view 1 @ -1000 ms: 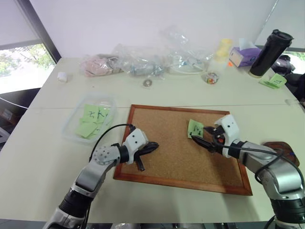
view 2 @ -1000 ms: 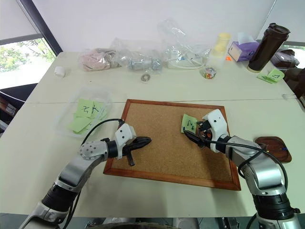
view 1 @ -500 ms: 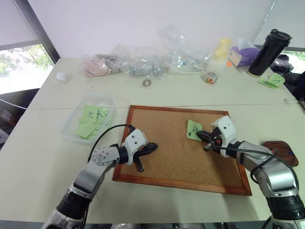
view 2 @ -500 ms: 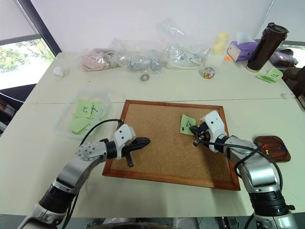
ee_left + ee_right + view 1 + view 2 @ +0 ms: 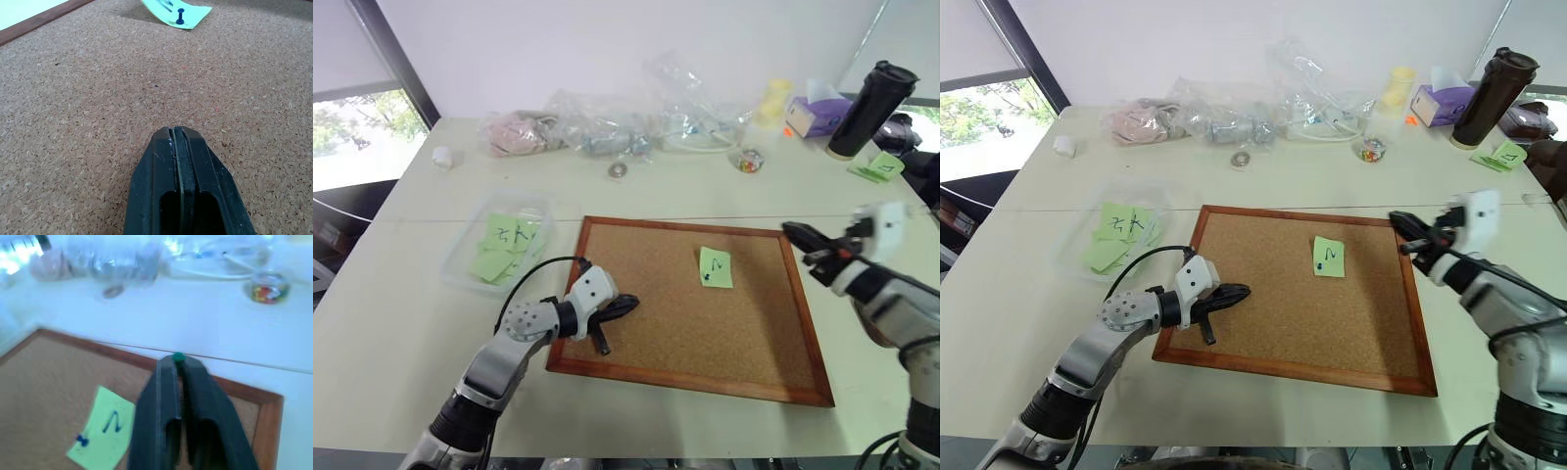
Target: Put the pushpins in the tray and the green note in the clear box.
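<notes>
Right gripper (image 5: 178, 360) pressed together on a green-headed pushpin (image 5: 178, 356), held above the cork board's (image 5: 656, 313) right edge. Left gripper (image 5: 177, 134) closed on nothing, low over the board's left part. Green note (image 5: 715, 266) lies on the board, one dark blue pin (image 5: 180, 15) left in its corner. Clear box (image 5: 460, 269), left of the board, holds other green notes. Judged: roughly midway; carried pin, blue pin and note remain
</notes>
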### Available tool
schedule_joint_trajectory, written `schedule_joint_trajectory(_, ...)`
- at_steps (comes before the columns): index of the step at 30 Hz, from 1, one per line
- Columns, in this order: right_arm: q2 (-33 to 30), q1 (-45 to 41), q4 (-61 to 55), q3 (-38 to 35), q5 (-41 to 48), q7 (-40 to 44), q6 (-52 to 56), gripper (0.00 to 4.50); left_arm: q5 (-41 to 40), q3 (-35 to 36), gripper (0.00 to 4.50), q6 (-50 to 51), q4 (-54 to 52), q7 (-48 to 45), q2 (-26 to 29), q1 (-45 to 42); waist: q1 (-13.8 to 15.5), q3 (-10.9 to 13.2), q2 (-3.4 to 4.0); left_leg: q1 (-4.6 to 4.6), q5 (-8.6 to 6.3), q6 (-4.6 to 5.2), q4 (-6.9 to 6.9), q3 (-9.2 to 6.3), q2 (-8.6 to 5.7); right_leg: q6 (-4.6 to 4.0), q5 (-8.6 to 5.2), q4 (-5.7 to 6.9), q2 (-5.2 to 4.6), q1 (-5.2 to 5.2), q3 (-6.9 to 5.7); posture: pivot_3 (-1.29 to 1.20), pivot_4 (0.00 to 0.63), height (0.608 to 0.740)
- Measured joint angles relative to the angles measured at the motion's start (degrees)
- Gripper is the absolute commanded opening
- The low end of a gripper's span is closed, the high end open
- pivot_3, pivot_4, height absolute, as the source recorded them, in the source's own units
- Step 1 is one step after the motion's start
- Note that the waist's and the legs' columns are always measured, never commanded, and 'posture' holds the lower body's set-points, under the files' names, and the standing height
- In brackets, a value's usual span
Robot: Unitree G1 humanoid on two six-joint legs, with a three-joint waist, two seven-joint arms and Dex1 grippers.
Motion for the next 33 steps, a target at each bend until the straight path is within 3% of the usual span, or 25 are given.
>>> schedule_joint_trajectory(3,-1.18,5.33,2.6,-7.55,1.4,-0.4,1.42,0.08,-0.08,0.15,0.0,-0.01,0.25,-0.51,0.15,-0.17,-0.16,-0.01,0.02,0.04,-0.01,0.02,-0.01,0.06,-0.01,0.0,0.0,0.0,0.0,0.0,0.04,0.0,0.15,0.74)
schedule_joint_trajectory(8,-2.17,13.41,8.06,-12.27,-0.61,0.51,-0.82,0.08,-0.04,0.09,0.0,-0.59,1.12,-0.79,-0.23,-0.52,-0.18,-0.04,0.07,0.1,-0.01,0.02,0.0,0.14,0.0,0.0,0.0,0.01,0.01,0.05,0.07,0.0,0.15,0.74)
schedule_joint_trajectory(23,-2.46,17.74,16.11,-13.64,-3.12,1.51,-6.69,0.08,0.07,0.07,0.0,-1.18,1.95,-1.55,-0.47,-0.81,-0.1,-0.05,0.11,0.11,-0.01,0.02,0.01,0.12,0.0,0.0,0.0,0.0,0.0,0.07,0.09,0.0,0.15,0.74)
schedule_joint_trajectory(27,-2.45,17.89,16.8,-13.51,-3.11,1.51,-7.34,1.46,0.08,0.1,0.0,-1.13,1.94,-1.5,-0.47,-0.8,-0.11,-0.06,0.12,0.11,-0.01,0.02,0.01,0.12,0.0,0.0,0.0,0.01,0.0,0.07,0.09,0.0,0.15,0.74)
schedule_joint_trajectory(33,-2.46,17.97,16.8,-13.45,-2.99,1.52,-7.45,4.46,0.07,0.14,0.0,-1.07,1.93,-1.41,-0.47,-0.81,-0.08,-0.06,0.11,0.1,-0.01,0.02,0.01,0.11,0.0,0.0,0.0,0.0,0.0,0.07,0.09,0.0,0.15,0.74)
